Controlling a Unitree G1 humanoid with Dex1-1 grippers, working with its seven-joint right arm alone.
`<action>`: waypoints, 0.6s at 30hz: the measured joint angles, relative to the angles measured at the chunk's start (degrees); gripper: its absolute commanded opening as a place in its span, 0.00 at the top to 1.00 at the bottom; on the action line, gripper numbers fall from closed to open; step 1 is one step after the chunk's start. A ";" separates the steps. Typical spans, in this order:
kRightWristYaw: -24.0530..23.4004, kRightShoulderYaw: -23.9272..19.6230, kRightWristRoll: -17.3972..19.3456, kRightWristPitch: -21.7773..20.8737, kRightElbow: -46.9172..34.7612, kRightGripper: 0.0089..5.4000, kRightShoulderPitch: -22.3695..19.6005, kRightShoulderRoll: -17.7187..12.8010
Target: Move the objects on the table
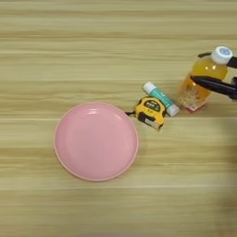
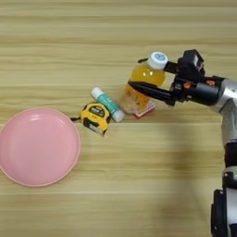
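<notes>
At the right of the table, the gripper reaches in from the 3 o'clock edge, its two black fingers spread to the width of the bottle and closed on it, one finger across the near side of the orange body and the other behind the neck, just under the white cap. The bottle leans, its cap tipped toward 1 o'clock and its base toward 7 o'clock; the base is clear of the wood. The silver forearm runs off to 3 o'clock and then bends down toward the bottom edge.

At 5 o'clock from the bottle's base, partly hidden under it, lies the packet, only a red and white corner showing. At 9 o'clock from the bottle lies the glue stick, flat on the wood, its white end pointing to 10 o'clock and its other end to 4 o'clock, near the bottle's base but apart from it. Touching the glue stick on its 7 o'clock side sits the tape measure, its strap trailing toward 9 o'clock. Further out at 9 o'clock, just beside the strap's end, lies the plate, pink and round, with nothing on it.
</notes>
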 measured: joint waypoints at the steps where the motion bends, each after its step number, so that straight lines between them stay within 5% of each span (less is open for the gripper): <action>1: -0.34 0.46 -0.16 0.72 -0.49 0.34 -0.86 0.00; 7: -5.65 4.34 -5.38 0.65 -0.57 0.34 -3.94 0.78; 18: -10.21 9.94 -10.88 0.67 7.10 0.34 -8.68 8.27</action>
